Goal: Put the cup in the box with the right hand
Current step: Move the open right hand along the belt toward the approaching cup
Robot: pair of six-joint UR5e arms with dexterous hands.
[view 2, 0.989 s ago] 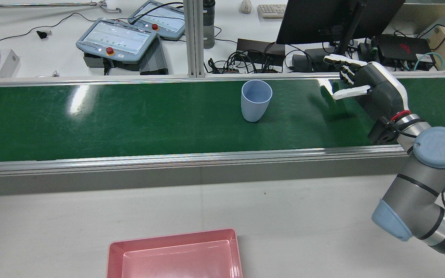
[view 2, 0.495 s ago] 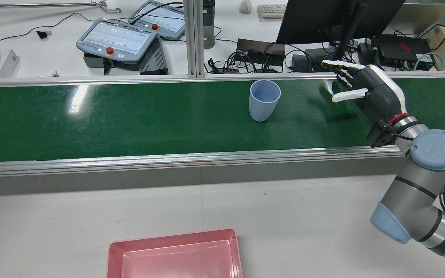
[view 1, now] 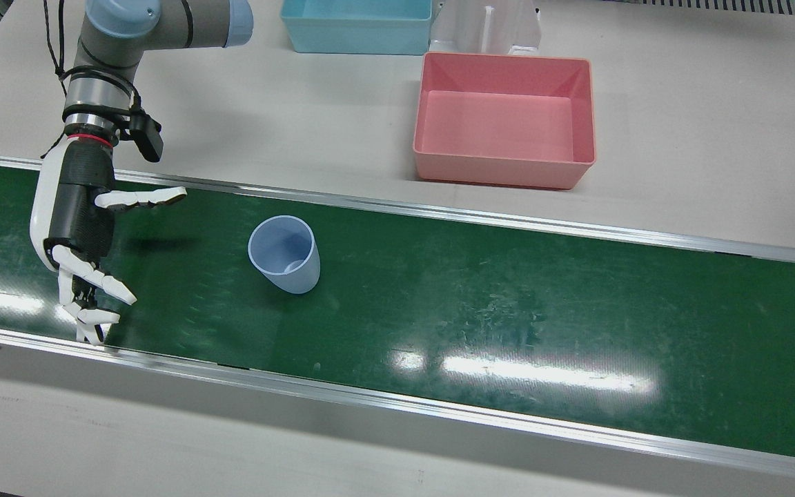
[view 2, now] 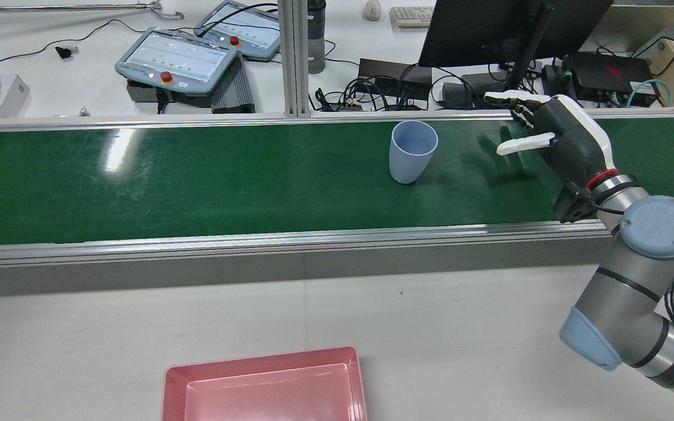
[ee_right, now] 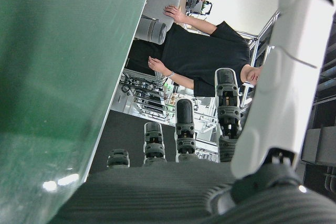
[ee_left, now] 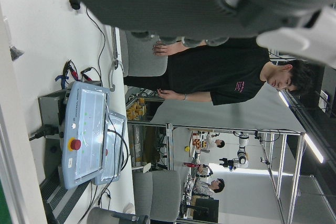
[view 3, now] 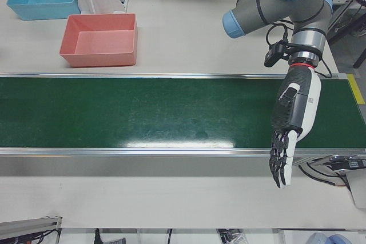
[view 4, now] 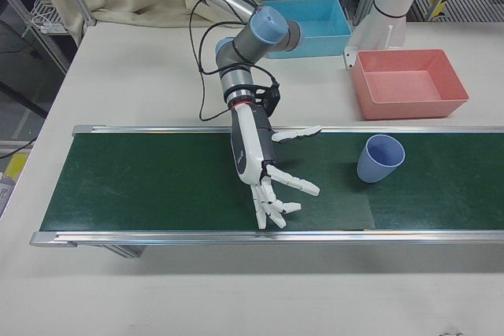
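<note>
Blue cup [view 1: 285,253]: upright on green belt [view 1: 508,304], apart from any hand. Right hand [view 1: 80,228]: fingers spread, empty, beside the cup. Left hand [view 3: 290,124]: fingers apart, idle. Pink box [view 1: 504,131]: empty. Grasp, lift and placement all outstanding.

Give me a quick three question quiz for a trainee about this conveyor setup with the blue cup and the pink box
1. True or false: the blue cup stands upright on the green belt.
2. Multiple choice: the right hand is
A. shut on the cup
B. open, beside the cup without touching it
C. resting inside the pink box
3. Fill in: the pink box sits on the ____ table, off the belt.

Key
1. True; its open mouth faces up.
2. B; bare belt shows between the spread fingers and the cup.
3. White; the box holds nothing, and a blue box stands near it.
</note>
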